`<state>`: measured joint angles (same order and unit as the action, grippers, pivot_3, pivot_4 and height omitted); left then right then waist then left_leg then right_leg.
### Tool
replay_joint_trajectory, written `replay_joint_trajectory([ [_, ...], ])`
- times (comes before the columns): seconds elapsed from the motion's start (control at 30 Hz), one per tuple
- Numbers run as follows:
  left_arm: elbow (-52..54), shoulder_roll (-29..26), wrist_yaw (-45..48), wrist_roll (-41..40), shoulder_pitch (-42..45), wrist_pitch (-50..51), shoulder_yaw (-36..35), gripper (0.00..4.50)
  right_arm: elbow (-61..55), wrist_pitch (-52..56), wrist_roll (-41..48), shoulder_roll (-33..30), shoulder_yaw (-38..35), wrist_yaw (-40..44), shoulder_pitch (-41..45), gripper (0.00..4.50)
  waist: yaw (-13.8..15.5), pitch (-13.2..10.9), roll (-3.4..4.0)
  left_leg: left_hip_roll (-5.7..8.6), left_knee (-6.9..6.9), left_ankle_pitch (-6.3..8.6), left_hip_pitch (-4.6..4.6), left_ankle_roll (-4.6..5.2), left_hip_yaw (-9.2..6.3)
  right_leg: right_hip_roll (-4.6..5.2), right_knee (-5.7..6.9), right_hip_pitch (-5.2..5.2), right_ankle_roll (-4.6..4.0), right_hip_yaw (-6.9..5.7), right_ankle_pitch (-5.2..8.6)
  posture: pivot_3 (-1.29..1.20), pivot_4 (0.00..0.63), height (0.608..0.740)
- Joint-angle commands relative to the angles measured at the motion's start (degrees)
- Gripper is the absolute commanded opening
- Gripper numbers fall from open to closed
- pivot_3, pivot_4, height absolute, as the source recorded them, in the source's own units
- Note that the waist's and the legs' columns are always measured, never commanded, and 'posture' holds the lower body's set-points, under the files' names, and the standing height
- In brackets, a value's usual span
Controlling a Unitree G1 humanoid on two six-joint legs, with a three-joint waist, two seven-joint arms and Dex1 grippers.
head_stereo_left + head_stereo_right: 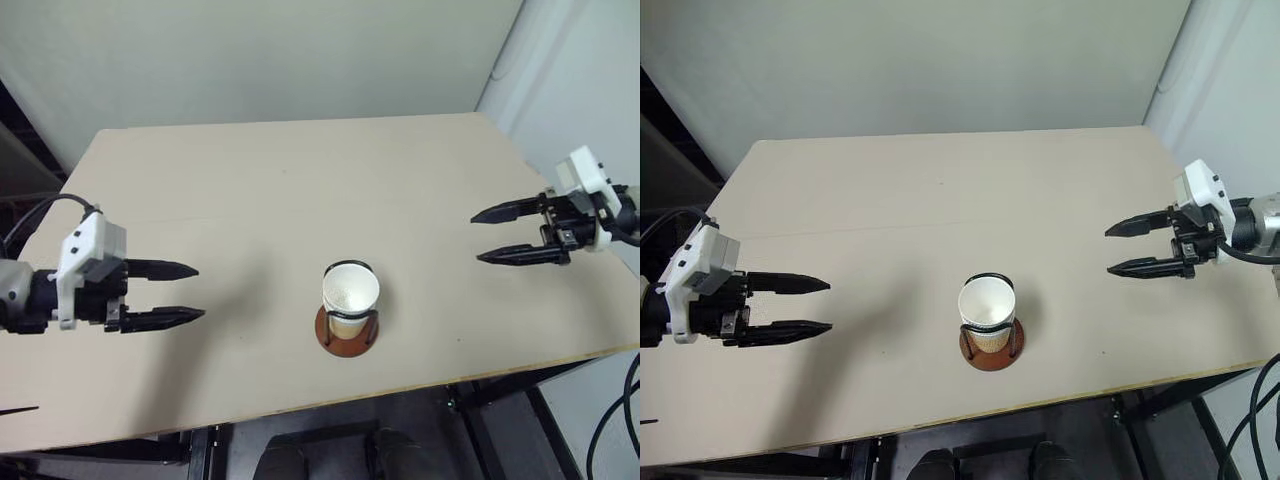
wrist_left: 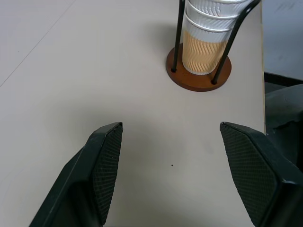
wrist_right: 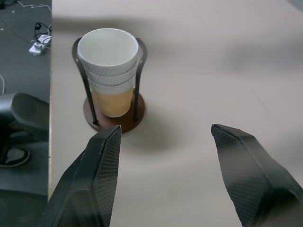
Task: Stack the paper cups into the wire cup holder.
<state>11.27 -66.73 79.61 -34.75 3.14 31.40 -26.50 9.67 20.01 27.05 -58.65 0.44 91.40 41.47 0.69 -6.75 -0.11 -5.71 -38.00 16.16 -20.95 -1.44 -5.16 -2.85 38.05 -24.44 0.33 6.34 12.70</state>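
The paper cups [image 1: 350, 295] sit nested in one stack inside the wire cup holder [image 1: 347, 335], near the table's front edge at the middle. White rims [image 3: 108, 54] show above a pale orange side [image 2: 202, 53], between the black wire uprights on the reddish-brown base [image 2: 199, 78]. My left gripper [image 1: 180, 293] hovers open and empty at the left of the table, pointing toward the holder. My right gripper [image 1: 495, 235] hovers open and empty at the right, pointing toward it too. Both are well apart from the stack.
The beige table [image 1: 300, 190] runs back to a pale wall. Its front edge [image 1: 400, 395] lies just in front of the holder. Black cables [image 1: 610, 420] hang past the right front corner.
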Motion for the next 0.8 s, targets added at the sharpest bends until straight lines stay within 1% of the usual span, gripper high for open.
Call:
replay_joint_trajectory([
  [0.03,0.53,-0.34,-0.20,-0.88,0.98,0.02,-0.57,3.50,0.54,-1.01,-0.65,-0.01,-0.86,0.62,1.94,3.13,-0.09,0.00,0.01,0.00,0.00,0.00,0.01,0.00,0.01,0.00,0.00,-0.01,-0.01,0.01,-0.01,0.00,0.150,0.740],
  [0.4,-0.93,0.24,-0.70,0.46,2.60,-1.18,2.34,3.50,0.18,-1.01,-1.16,-0.17,-1.51,0.36,0.94,3.13,-0.10,0.00,0.01,-0.01,0.08,0.12,-0.02,-0.11,0.00,0.00,-0.01,-0.13,-0.04,0.06,0.01,0.00,0.150,0.740],
  [0.57,0.03,0.71,-1.54,0.36,1.55,-0.86,1.88,3.50,0.31,-1.44,-1.63,0.41,-1.13,-0.24,0.42,3.13,-0.09,0.00,0.01,-0.01,0.07,0.17,-0.04,-0.14,0.00,0.00,-0.06,-0.14,-0.04,0.07,0.02,0.00,0.150,0.740],
  [0.8,1.26,0.71,-2.19,0.19,-0.53,-0.74,0.27,3.50,1.42,-1.70,-2.65,1.78,-0.37,-0.02,2.10,3.13,-0.16,0.00,0.01,-0.01,0.07,0.18,-0.02,-0.12,0.00,0.00,-0.05,-0.15,-0.04,0.09,0.02,0.00,0.150,0.740],
])
